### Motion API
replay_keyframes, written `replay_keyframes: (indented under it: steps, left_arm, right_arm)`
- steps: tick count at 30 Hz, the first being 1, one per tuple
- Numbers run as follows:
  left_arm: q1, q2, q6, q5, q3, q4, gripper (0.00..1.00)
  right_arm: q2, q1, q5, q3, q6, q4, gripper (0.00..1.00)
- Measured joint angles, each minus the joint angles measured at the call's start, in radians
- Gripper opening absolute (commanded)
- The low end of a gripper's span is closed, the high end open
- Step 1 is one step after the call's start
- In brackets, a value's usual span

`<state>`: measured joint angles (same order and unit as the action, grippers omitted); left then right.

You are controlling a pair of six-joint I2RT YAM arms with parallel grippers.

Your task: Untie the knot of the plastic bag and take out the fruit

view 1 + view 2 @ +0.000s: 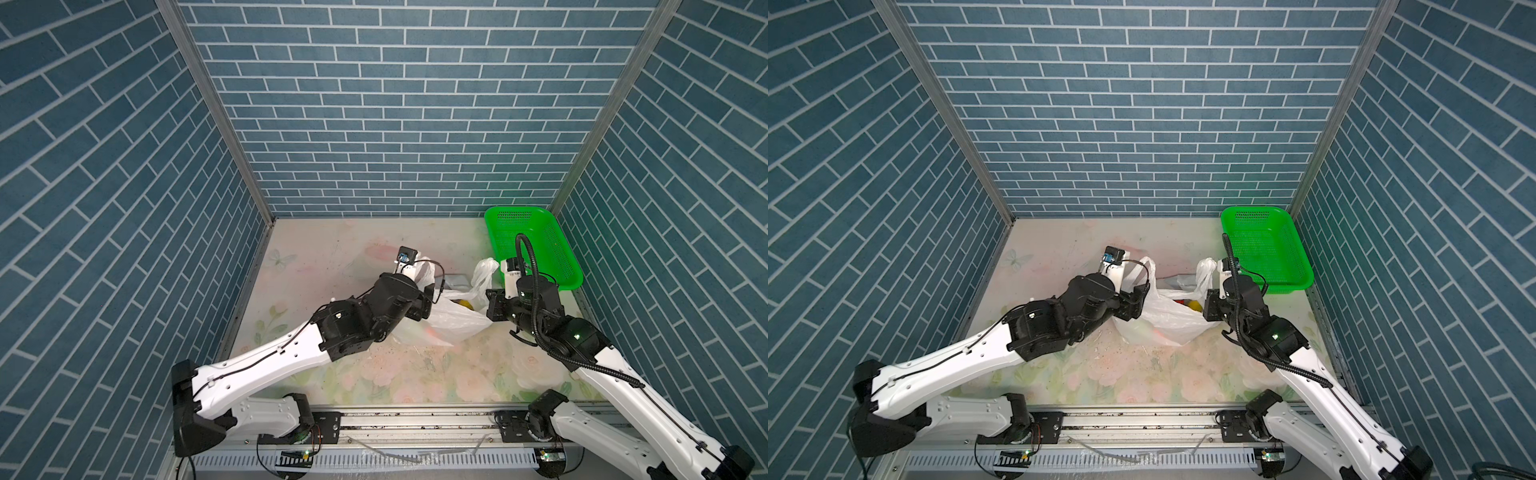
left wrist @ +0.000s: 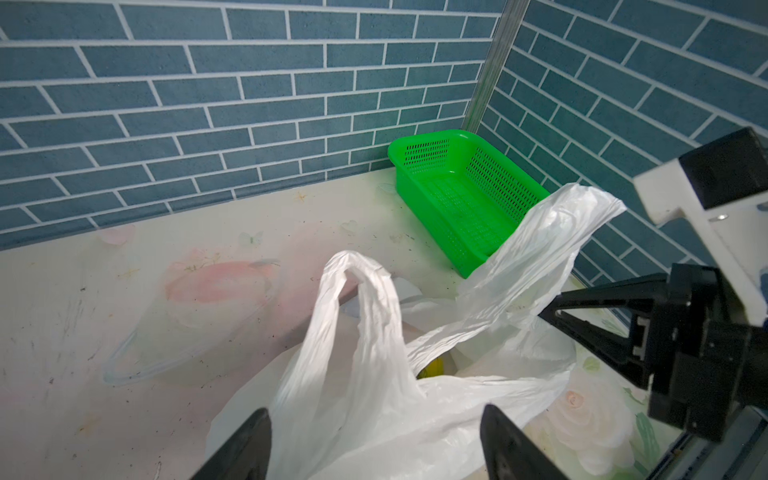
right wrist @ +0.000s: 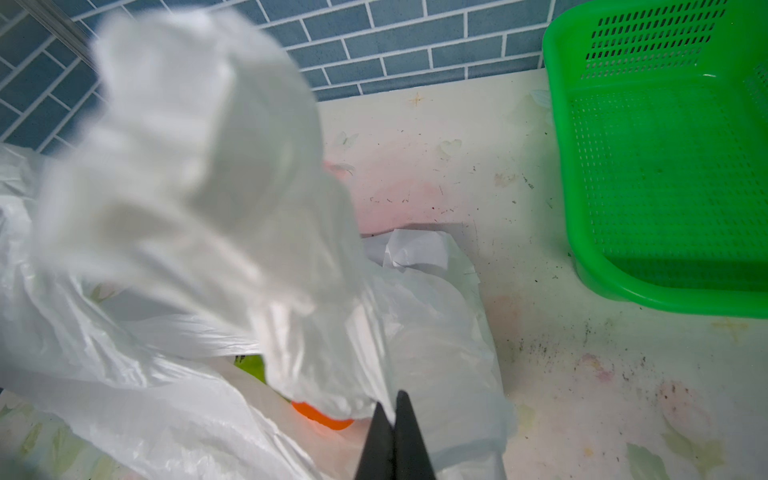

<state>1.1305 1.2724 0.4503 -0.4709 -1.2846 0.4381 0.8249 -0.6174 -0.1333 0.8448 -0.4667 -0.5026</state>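
Plastic bag (image 1: 449,324): pinched by right hand (image 3: 395,400), beside spread left hand (image 2: 376,410).

Both top views look down from high above the near edge toward the blue brick-patterned back wall (image 1: 395,124), sharing the floral-printed worktop (image 1: 332,266), thin translucent white plastic bag (image 1: 453,324) and bright green perforated plastic basket (image 1: 552,249). The left wrist camera looks from close by across the bag to the basket. The right wrist camera, tight against the blurred bag, faces down at worktop and basket.
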Motion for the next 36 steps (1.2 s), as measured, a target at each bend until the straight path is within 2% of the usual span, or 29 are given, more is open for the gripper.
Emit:
replay_keyframes:
  steps: [6, 10, 16, 21, 27, 36]
  left_arm:
    - [0.061, 0.259, 0.122, -0.123, -0.281, 0.214, 0.80]
    - [0.067, 0.414, 0.224, -0.203, -0.433, 0.409, 0.74]
    - [0.066, 0.504, 0.369, -0.296, -0.518, 0.629, 0.66]
    - [0.053, 0.470, 0.442, -0.332, -0.465, 0.676, 0.46]
    - [0.013, 0.349, 0.442, -0.344, -0.294, 0.593, 0.02]
    - [0.050, 0.095, 0.410, -0.308, 0.005, 0.311, 0.00]
  right_arm:
    - [-0.057, 0.000, 0.021, 0.000, 0.000, -0.014, 0.00]
    - [-0.101, 0.000, 0.032, 0.000, 0.000, -0.026, 0.00]
    - [-0.146, 0.000, 0.045, 0.000, 0.000, -0.053, 0.00]
    - [-0.175, 0.000, 0.045, -0.001, 0.000, -0.068, 0.00]
    - [-0.190, -0.001, 0.051, -0.005, 0.000, -0.087, 0.00]
    - [-0.195, -0.002, 0.080, -0.027, 0.000, -0.129, 0.00]
